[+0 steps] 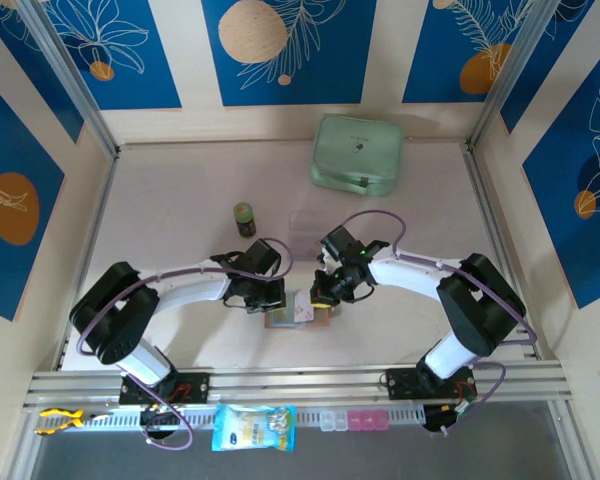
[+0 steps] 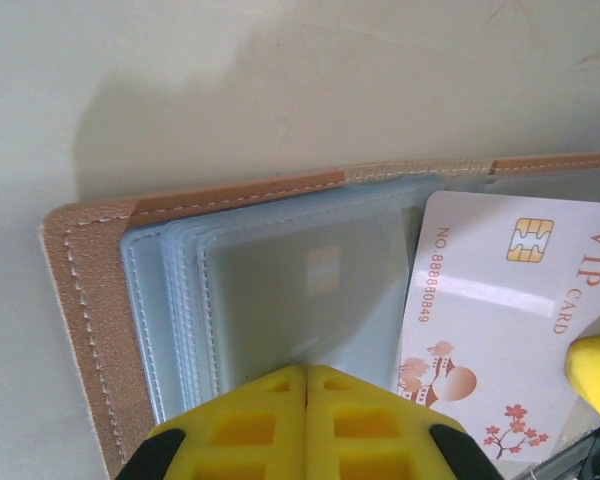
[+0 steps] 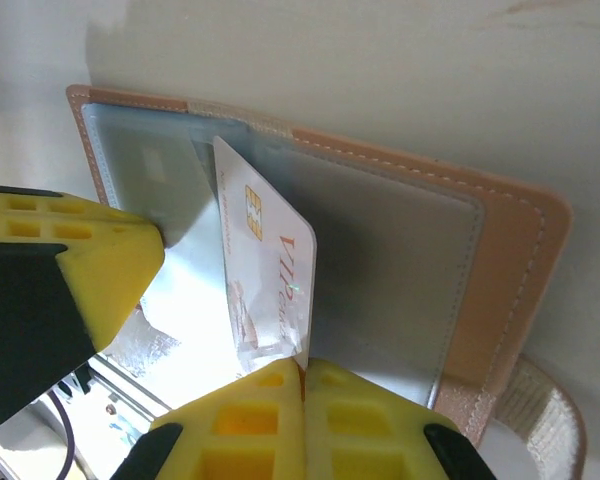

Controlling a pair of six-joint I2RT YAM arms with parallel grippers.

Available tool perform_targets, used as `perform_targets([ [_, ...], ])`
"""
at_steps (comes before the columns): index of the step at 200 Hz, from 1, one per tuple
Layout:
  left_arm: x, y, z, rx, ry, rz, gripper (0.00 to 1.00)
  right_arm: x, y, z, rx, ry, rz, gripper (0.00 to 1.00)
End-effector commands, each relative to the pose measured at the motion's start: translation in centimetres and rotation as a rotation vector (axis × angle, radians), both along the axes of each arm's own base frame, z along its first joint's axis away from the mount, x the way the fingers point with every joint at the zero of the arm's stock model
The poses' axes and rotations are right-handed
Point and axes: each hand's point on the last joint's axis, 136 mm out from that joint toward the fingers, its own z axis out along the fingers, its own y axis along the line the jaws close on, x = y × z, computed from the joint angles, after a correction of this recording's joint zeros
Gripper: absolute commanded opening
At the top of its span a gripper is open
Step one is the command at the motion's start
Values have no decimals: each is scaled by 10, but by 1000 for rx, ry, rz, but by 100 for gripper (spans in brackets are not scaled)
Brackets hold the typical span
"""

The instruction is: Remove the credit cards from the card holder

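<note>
The card holder [image 1: 298,313] lies open on the table near the front, tan with clear sleeves [image 2: 280,290] inside [image 3: 510,280]. A white credit card [image 2: 500,300] printed "VIP" with a gold chip stands partly out of a sleeve, tilted up [image 3: 270,270]. My right gripper [image 3: 303,368] is shut on the card's lower corner [image 1: 323,295]. My left gripper [image 2: 306,372] is shut on the edge of a clear sleeve on the left half [image 1: 270,300]. One of its yellow fingers [image 3: 70,280] shows in the right wrist view.
A mint-green case [image 1: 357,152] sits at the back right and a small dark bottle [image 1: 244,218] stands behind the left arm. A blue snack packet [image 1: 253,427] and small pink boxes [image 1: 360,420] rest on the front rail. Walls close three sides.
</note>
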Motion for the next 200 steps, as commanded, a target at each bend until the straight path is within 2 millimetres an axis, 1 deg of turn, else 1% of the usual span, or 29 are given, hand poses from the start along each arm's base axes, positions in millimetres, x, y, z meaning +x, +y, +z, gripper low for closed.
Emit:
perform_targets([
  [1, -5, 10, -7, 65, 18, -6, 5, 1, -1, 9, -11, -18, 12, 2],
  [134, -5, 10, -6, 65, 14, -5, 5, 4, -5, 15, -62, -46, 27, 2],
  [200, -5, 11, -7, 66, 15, -4, 5, -4, 1, 15, -82, -49, 66, 2],
])
